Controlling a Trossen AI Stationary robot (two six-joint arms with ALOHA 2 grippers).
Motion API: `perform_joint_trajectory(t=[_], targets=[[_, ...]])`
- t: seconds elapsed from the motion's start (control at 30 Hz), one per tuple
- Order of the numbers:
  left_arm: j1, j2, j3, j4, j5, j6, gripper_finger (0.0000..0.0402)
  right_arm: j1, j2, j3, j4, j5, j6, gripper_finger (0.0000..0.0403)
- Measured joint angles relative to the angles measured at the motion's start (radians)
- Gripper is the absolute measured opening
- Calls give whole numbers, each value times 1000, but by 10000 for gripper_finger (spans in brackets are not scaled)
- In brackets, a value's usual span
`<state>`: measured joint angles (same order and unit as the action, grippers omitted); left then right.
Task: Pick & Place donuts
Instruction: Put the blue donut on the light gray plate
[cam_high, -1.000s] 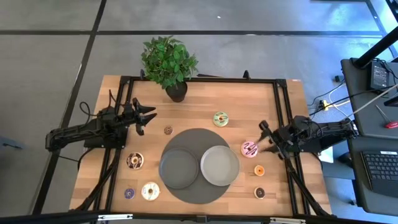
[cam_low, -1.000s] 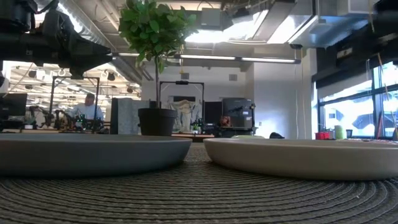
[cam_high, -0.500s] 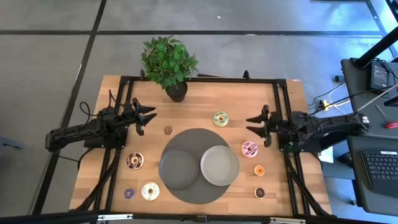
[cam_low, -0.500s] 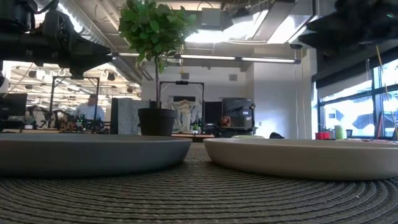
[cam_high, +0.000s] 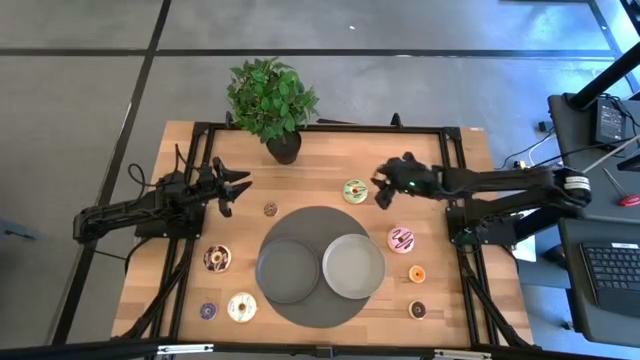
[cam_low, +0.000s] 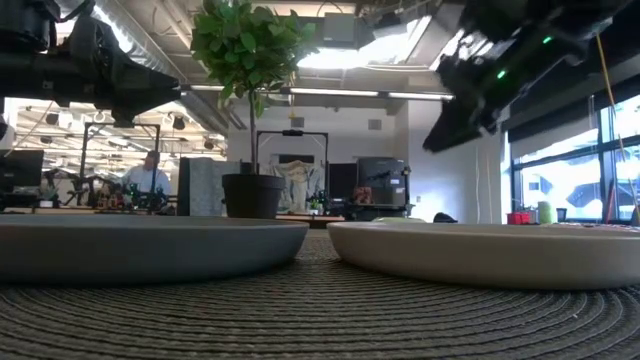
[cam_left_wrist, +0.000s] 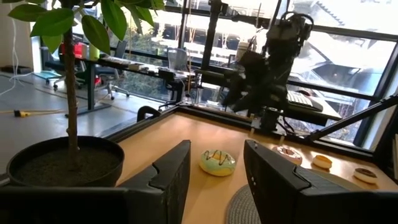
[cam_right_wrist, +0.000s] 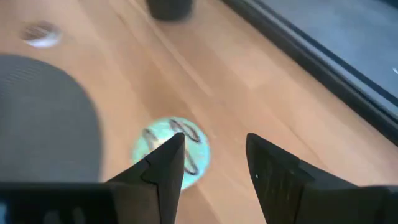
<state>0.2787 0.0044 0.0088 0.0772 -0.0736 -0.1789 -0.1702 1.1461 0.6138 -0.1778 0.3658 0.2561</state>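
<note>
Scene: a wooden table (cam_high: 330, 150) seen from above, a dark arm at each side.
Mat: a round woven mat (cam_high: 318, 218) at the table's middle, carrying two grey plates – a darker one (cam_high: 288, 271) on the left, a lighter one (cam_high: 353, 266) touching it on the right. Both plates hold nothing.
Plant: a leafy potted plant (cam_high: 272, 100) at the far edge.
Right gripper: the right gripper (cam_high: 381, 190) reaches in over the table, just beside the green donut (cam_high: 354, 190). Its fingers (cam_right_wrist: 163, 163) are spread apart and grasp nothing; in its wrist view the green donut lies on the wood below the gap, partly behind one finger.
Left gripper: the left gripper (cam_high: 236, 186) waits near the table's left edge, fingers spread, holding nothing.
Donuts, right side: pink donut (cam_high: 402, 239) just off the mat's right rim; orange mini (cam_high: 417, 273) nearer the front; dark brown mini (cam_high: 417, 310) near the front edge.
Donuts, left side: brown mini (cam_high: 270, 209) beside the mat's far-left rim; chocolate donut (cam_high: 216, 259) left of the mat; purple mini (cam_high: 208, 311) and cream donut (cam_high: 242, 307) side by side at the front.
All eight donuts: flat on bare wood – none on a plate.
Room: in the low view a person (cam_low: 148, 174) sits far off, behind the table.
</note>
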Motion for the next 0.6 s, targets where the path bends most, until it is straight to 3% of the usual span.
perform_joint_trajectory(t=[0.3,0.43,0.6], targets=[[0,0,0,-3,-118,1,146,-52,227,32,62,-24,100,173],[0,0,0,-9,-118,1,144,-52,312,33,145,-87,98,173],[0,0,0,-9,-117,1,144,-59,380,33,175,-80,106,173]])
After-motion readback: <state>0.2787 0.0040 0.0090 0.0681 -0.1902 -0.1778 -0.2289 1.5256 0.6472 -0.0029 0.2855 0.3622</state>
